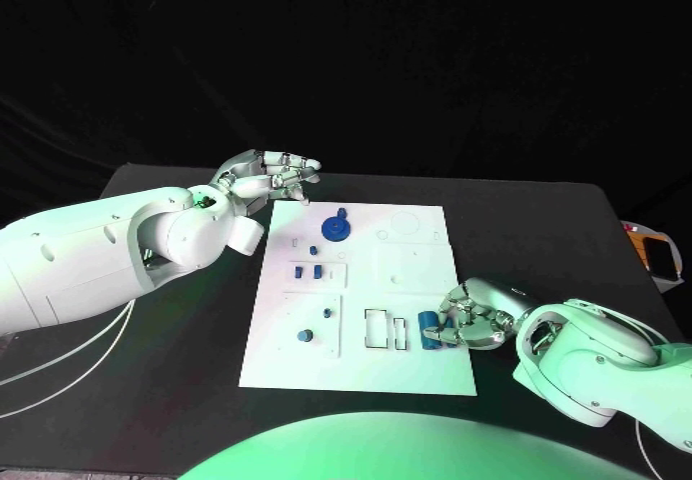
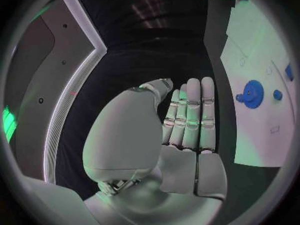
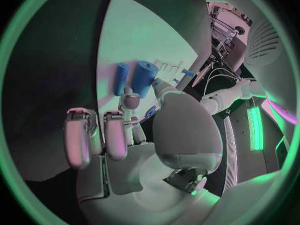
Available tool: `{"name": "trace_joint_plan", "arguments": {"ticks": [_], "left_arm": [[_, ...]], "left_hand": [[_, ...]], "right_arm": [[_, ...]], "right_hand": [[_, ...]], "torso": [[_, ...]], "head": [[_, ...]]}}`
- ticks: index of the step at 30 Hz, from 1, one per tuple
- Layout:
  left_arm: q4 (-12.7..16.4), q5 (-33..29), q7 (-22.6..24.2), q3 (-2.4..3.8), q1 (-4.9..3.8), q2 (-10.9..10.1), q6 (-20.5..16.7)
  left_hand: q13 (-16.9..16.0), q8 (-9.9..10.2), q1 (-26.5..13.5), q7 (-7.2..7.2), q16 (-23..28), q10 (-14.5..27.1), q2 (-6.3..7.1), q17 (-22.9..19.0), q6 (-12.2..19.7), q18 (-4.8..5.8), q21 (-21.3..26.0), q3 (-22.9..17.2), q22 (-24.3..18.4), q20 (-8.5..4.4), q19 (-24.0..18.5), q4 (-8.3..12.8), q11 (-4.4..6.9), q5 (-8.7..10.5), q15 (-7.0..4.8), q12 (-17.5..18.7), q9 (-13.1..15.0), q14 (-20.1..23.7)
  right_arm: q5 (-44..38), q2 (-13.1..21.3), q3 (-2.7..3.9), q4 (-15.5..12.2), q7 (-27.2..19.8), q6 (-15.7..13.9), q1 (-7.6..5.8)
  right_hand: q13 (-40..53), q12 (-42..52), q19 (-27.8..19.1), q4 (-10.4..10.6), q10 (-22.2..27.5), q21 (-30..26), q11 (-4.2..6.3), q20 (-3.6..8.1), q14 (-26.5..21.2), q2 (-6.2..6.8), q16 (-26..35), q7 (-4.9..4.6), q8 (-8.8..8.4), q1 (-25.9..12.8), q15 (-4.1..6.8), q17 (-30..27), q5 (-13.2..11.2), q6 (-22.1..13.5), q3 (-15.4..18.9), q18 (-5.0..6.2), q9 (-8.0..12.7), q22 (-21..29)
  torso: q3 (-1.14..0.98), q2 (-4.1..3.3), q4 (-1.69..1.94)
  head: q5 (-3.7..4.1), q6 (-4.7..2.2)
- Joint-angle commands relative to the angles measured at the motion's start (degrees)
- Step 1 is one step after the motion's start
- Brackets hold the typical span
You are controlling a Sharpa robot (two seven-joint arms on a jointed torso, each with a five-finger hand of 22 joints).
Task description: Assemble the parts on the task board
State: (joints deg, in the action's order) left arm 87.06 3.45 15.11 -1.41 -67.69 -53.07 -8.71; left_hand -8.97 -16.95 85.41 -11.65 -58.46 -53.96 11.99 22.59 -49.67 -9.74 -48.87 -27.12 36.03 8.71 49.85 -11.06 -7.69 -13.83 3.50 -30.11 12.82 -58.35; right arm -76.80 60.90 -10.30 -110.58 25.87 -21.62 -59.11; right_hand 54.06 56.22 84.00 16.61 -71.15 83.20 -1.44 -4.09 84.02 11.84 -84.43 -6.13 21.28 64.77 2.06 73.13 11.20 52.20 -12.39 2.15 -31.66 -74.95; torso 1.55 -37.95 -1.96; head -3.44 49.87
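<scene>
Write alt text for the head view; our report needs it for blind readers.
A white task board lies on a black table, with small blue parts on it. The right robot hand reaches a blue cylinder at the board's right edge; the left robot hand hovers at its far left corner.

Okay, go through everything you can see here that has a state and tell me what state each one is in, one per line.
Left robot hand: fingers apart, holding nothing, raised off the far left corner of the task board.
Right robot hand: at the board's right edge, fingers at a blue cylinder; grip unclear.
Blue cylinder: lying flat by the fingertips.
Second blue cylinder: lying flat beside it.
Blue gear: flat on the board.
Task board: flat on the table.
</scene>
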Motion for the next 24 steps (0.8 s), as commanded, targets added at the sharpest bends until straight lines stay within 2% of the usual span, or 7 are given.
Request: {"name": "trace_joint_plan", "arguments": {"ticks": [1, 7, 13, 16, 19, 24], "left_arm": [[0.23, -0.37, 0.38, 0.04, -0.03, 0.02, 0.54], [0.27, -0.37, 0.34, 0.04, -0.03, -0.06, 0.61], [0.3, -0.37, 0.29, 0.04, -0.03, -0.19, 0.57], [0.32, -0.37, 0.27, 0.04, -0.03, -0.23, 0.57], [0.35, -0.37, 0.25, 0.04, -0.03, -0.26, 0.56], [0.34, -0.37, 0.24, 0.04, -0.03, -0.3, 0.52]], "left_hand": [[-0.07, -0.17, -0.49, -0.03, -0.26, 0.29, 0.11, -0.07, 0.24, -0.76, 0.31, -0.04, -0.05, 0.29, 0.0, -0.13, 0.12, -0.19, -0.05, -0.36, 0.09, 0.38], [-0.07, -0.19, -0.53, -0.03, -0.28, 0.34, 0.12, -0.07, 0.26, -0.77, 0.35, -0.06, -0.08, 0.29, 0.03, -0.12, 0.13, -0.2, -0.06, -0.43, 0.1, 0.38], [-0.07, -0.2, -0.53, -0.02, -0.29, 0.36, 0.12, -0.07, 0.27, -0.77, 0.38, -0.08, -0.1, 0.29, 0.04, -0.11, 0.13, -0.2, -0.06, -0.46, 0.1, 0.39], [-0.07, -0.2, -0.53, -0.02, -0.29, 0.36, 0.12, -0.07, 0.27, -0.77, 0.38, -0.08, -0.1, 0.29, 0.04, -0.11, 0.13, -0.2, -0.06, -0.46, 0.1, 0.39], [-0.07, -0.2, -0.53, -0.02, -0.29, 0.36, 0.12, -0.07, 0.27, -0.77, 0.38, -0.08, -0.1, 0.29, 0.04, -0.11, 0.13, -0.2, -0.06, -0.46, 0.1, 0.39], [-0.07, -0.2, -0.53, -0.02, -0.29, 0.36, 0.12, -0.07, 0.27, -0.77, 0.38, -0.08, -0.1, 0.29, 0.04, -0.11, 0.13, -0.2, -0.06, -0.46, 0.1, 0.39]], "right_arm": [[-1.68, -0.82, -0.03, 0.73, 1.26, 0.49, 0.42], [-2.17, -2.76, -0.03, 2.03, 2.54, 0.74, 1.32], [-2.14, -3.7, -0.03, 2.33, 3.12, 1.21, 1.9], [-1.83, -3.87, -0.03, 2.25, 3.22, 0.9, 2.02], [-1.49, -3.86, -0.03, 2.03, 2.98, -0.47, 2.1], [-0.44, -3.7, -0.03, 1.57, 2.19, -3.4, 2.14]], "right_hand": [[0.34, 0.57, 3.64, -0.08, -0.66, 0.14, -0.05, 0.51, 3.03, 0.0, -0.18, 0.12, 0.37, 0.68, 0.45, -0.2, 0.05, -0.18, 0.48, -0.7, -0.14, -13.12], [1.86, 1.89, 3.6, -0.08, -1.51, 0.05, 0.11, 0.59, 3.02, -0.45, -0.17, 0.3, 0.79, 1.12, 0.57, -0.23, 0.34, 0.16, 1.14, -0.68, -0.51, -13.1], [3.49, 3.17, 3.63, -0.3, -2.25, 0.09, 0.34, 0.76, 3.07, -1.05, -0.27, 0.53, 1.29, 2.9, 0.77, 0.0, 1.36, 0.51, 1.68, -0.69, -0.99, -13.12], [3.58, 2.99, 3.54, -0.3, -2.2, -0.16, 0.46, 0.89, 3.01, -1.45, -0.17, 0.64, 1.52, 4.15, 0.89, -0.32, 3.11, 0.69, 1.94, -0.64, -1.26, -13.05], [4.19, 3.32, 3.59, -0.32, -2.49, -0.03, 0.64, 1.0, 3.01, -2.06, -0.17, 0.83, 1.8, 5.34, 1.02, -0.32, 4.91, 1.26, 1.82, -0.67, -1.47, -13.09], [6.57, 5.41, 3.77, -0.4, -4.06, 0.39, 1.15, 1.3, 3.14, -3.4, -0.4, 1.41, 2.28, 7.23, 1.42, 0.32, 4.09, 2.63, 0.68, -0.76, -1.69, -13.22]], "torso": [[-0.01, 0.02, -0.05], [-0.02, 0.0, 0.08], [0.01, 0.06, -0.02], [0.03, 0.09, -0.06], [0.0, 0.1, -0.05], [0.03, 0.14, -0.04]], "head": [[-0.13, 0.12], [-0.07, 0.13], [-0.21, 0.13], [-0.24, 0.13], [-0.36, 0.13], [-0.26, 0.12]]}}
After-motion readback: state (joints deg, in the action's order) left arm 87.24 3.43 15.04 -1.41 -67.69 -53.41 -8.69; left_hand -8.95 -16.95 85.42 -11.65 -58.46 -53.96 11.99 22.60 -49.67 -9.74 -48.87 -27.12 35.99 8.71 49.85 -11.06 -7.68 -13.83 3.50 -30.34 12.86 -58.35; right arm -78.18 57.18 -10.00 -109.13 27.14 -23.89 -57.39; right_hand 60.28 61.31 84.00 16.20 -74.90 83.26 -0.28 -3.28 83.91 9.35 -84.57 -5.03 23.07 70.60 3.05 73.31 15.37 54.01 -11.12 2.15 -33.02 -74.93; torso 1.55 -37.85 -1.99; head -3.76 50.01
